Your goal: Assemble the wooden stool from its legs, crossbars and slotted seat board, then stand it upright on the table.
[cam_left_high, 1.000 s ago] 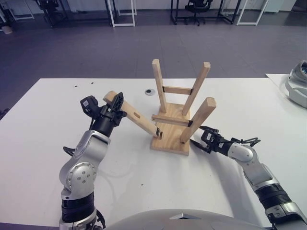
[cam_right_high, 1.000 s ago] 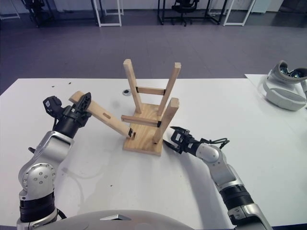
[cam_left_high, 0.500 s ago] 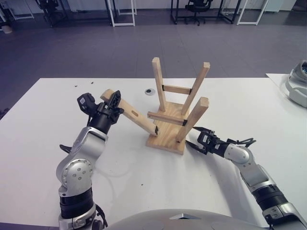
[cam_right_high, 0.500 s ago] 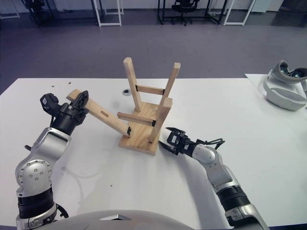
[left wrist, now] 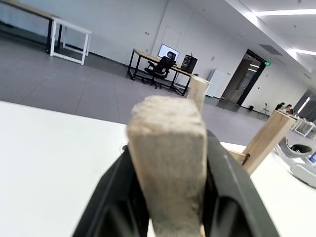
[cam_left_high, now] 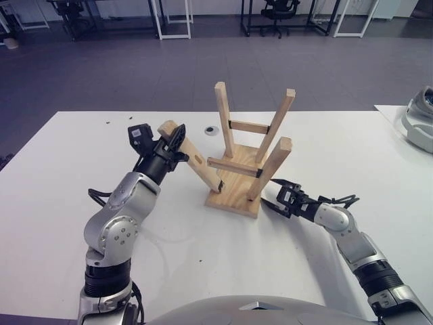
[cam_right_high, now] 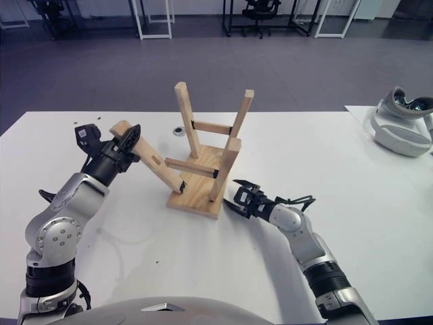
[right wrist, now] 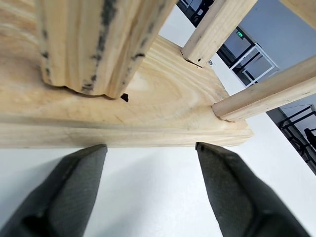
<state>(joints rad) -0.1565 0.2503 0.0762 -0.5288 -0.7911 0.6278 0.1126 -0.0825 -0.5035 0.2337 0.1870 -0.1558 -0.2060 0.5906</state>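
Wooden stool [cam_left_high: 238, 177] stands upside down in the middle of the white table [cam_left_high: 61, 176]. Its seat [cam_left_high: 230, 202] lies flat on the table top. Three legs point up from the seat, and two crossbars [cam_left_high: 250, 126] are fixed to them, one between the two far legs and one lower, on the near right leg alone, its left end free.

A fourth leg [cam_left_high: 199, 161] is not upright. It leans at a slant, with its lower end at the seat's near left corner and its upper end clamped between the fingers [left wrist: 116, 197] of the left gripper [cam_left_high: 172, 143], to the left of the stool.

The right gripper [cam_left_high: 272, 195] is low over the table, just beside the right edge of the seat, with its fingers [right wrist: 74, 182] spread apart and nothing between them. A white headset [cam_left_high: 419, 122] lies at the table's far right.
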